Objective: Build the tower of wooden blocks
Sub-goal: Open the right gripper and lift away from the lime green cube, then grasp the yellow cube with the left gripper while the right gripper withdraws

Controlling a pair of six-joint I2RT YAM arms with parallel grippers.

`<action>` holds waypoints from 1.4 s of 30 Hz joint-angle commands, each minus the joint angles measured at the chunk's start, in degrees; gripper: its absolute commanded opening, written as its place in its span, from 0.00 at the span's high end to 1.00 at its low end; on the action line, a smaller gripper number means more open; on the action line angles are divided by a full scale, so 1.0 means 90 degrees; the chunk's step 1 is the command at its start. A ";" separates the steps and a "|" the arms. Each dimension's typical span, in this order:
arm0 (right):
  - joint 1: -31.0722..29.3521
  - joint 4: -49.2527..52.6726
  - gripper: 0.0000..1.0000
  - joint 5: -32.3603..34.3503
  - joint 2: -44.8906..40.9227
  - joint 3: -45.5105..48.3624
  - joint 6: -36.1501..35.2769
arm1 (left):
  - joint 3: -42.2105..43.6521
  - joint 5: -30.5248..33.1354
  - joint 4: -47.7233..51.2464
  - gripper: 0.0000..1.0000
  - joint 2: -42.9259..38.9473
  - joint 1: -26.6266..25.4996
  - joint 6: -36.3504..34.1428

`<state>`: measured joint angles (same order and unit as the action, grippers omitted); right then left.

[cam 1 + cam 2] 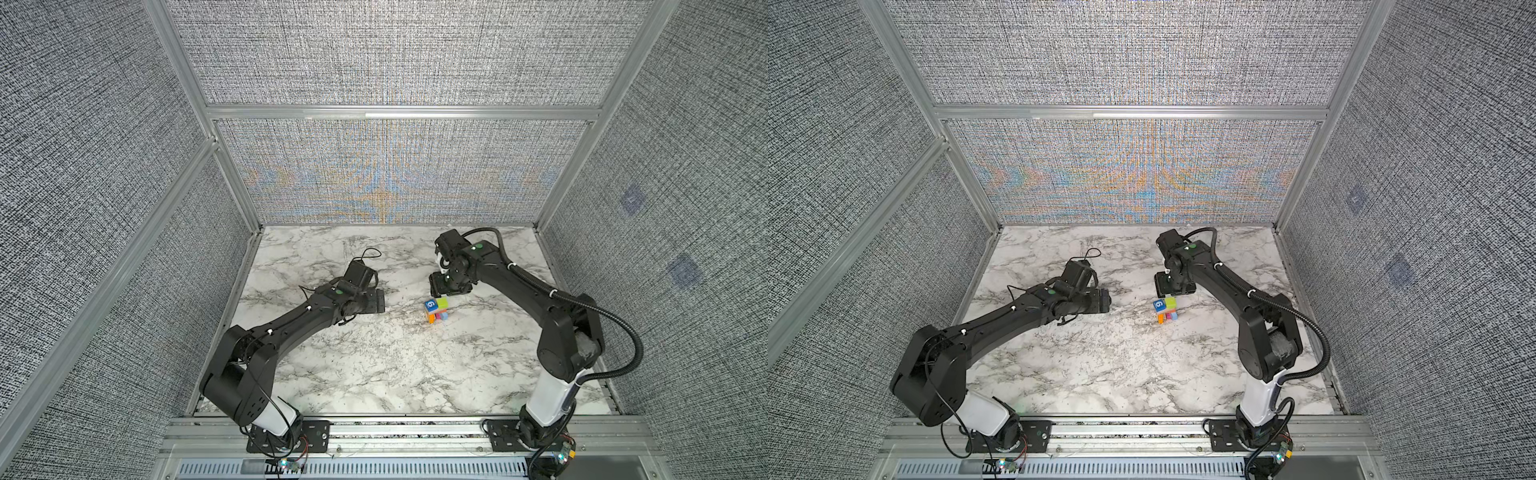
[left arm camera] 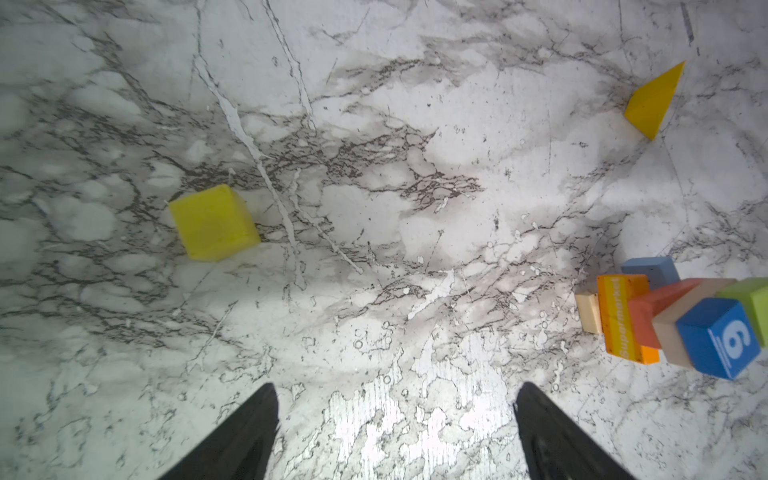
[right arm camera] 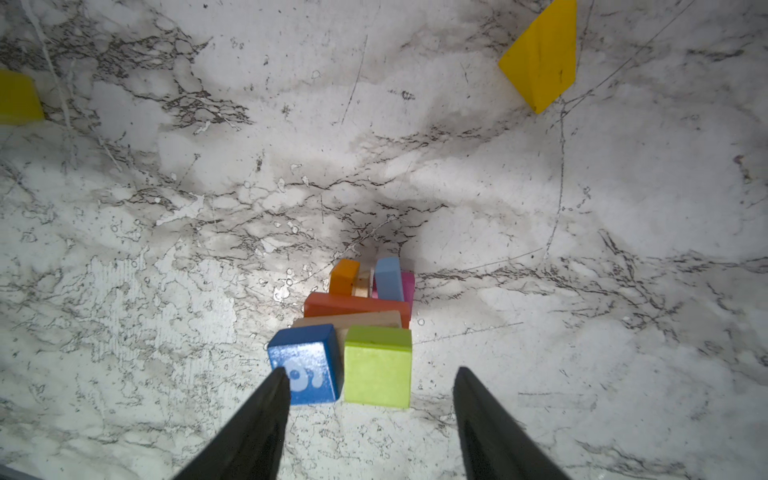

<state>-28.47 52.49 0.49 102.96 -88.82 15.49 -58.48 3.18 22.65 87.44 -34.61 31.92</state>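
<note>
Now the right fingers (image 3: 257, 424) hang spread over the tower (image 1: 436, 309), holding nothing; the left fingers (image 2: 241, 432) gape wide, empty.

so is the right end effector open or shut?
Open: the right end effector has fingers spread wider than the green block, gripping nothing.

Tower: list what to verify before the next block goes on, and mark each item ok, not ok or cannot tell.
1. Right gripper empty: ok, jaws apart over the tower.
2. Green block seated flat beside the blue numbered block: ok.
3. Right fingers clear of the blue numbered block: cannot tell; one overlaps it in the right wrist view.
4. Left gripper free: ok, open over bare table.
5. Next pieces located: ok, yellow cube and yellow wedge lie loose, apart from the tower.
</note>
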 commanded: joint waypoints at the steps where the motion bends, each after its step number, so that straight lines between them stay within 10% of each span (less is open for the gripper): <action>1: -0.0028 0.0035 0.33 0.0217 -0.0203 0.0077 -0.0128 | -0.0110 0.0368 0.0341 0.09 -0.0111 0.0012 -0.0031; 15: -0.0088 -0.1109 0.33 0.0150 -0.1523 0.0976 -0.0198 | -0.0281 0.0902 0.1195 0.11 -0.0618 0.0518 0.0042; 25: -0.0109 -0.3147 0.32 0.0538 -0.2680 0.2819 0.0419 | -0.1371 0.1313 0.2001 0.11 0.0662 0.0948 -0.0042; 34: -0.0003 -0.5235 0.03 0.1180 -0.3642 0.4542 0.0634 | -0.2006 0.1187 0.1956 0.10 0.1621 0.1132 0.0034; 42: 0.0442 -0.5655 0.01 0.1181 -0.3656 0.4850 0.0834 | -0.2445 0.0976 0.1871 0.15 0.2316 0.1232 0.0105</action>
<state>-25.21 5.13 10.20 70.08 -45.95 21.47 -79.53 12.88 39.51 107.24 -23.70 32.16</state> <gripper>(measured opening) 0.990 0.857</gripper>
